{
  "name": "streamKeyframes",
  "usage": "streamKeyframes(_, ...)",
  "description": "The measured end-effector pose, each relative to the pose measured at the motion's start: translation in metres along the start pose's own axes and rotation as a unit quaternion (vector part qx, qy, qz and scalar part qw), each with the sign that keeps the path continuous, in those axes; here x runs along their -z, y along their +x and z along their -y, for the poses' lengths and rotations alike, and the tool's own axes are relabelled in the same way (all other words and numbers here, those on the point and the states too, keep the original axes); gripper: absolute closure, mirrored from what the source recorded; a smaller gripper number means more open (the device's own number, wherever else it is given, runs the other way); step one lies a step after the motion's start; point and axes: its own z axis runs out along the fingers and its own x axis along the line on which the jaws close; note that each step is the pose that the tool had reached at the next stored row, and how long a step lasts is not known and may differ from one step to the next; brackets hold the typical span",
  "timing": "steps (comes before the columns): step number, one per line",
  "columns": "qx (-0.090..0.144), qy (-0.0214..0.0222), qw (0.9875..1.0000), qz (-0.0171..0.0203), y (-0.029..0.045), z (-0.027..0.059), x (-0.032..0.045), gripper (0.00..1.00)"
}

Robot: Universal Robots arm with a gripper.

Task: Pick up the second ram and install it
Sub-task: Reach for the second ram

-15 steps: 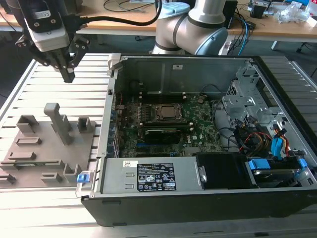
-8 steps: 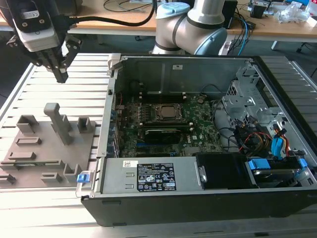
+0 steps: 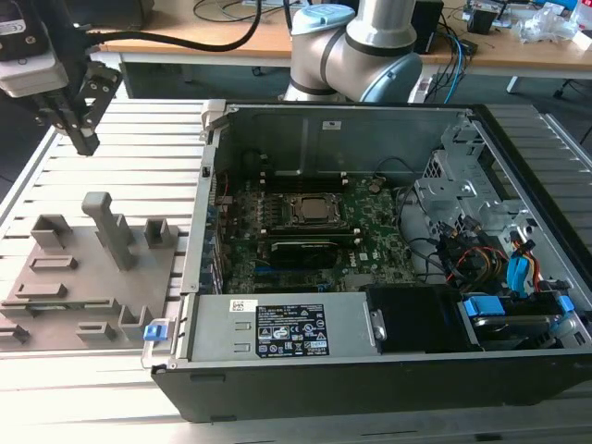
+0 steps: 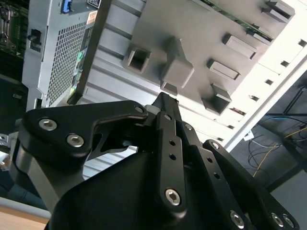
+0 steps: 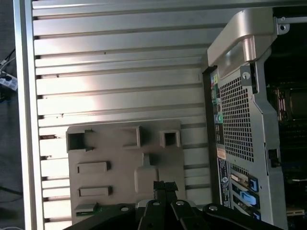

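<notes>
Overhead, the closed, empty tool point(image 3: 82, 137) hangs over the grey fixture point(image 3: 92, 276), whose slot holds the second ram point(image 5: 86, 209).

Fixture point(image 3: 88, 277), computer case point(image 3: 324, 393) on slatted table point(image 3: 139, 148)

Robotics lab: slotted aluminium worktop point(image 3: 139, 157), opened computer case point(image 3: 370, 393), grey fixture plate point(image 3: 88, 276), robot arm point(image 3: 370, 46), cable-strewn wooden desks point(image 3: 185, 42) behind.
</notes>
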Motion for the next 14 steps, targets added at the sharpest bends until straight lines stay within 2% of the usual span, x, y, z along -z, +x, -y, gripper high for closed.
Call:
streamKeyframes(9,0.000,0.0000,1.0000,0.0000,0.0245,0.0019,-0.0005,0.89)
streamKeyframes(14,0.000,0.0000,1.0000,0.0000,0.0345,0.0026,-0.0008,0.89)
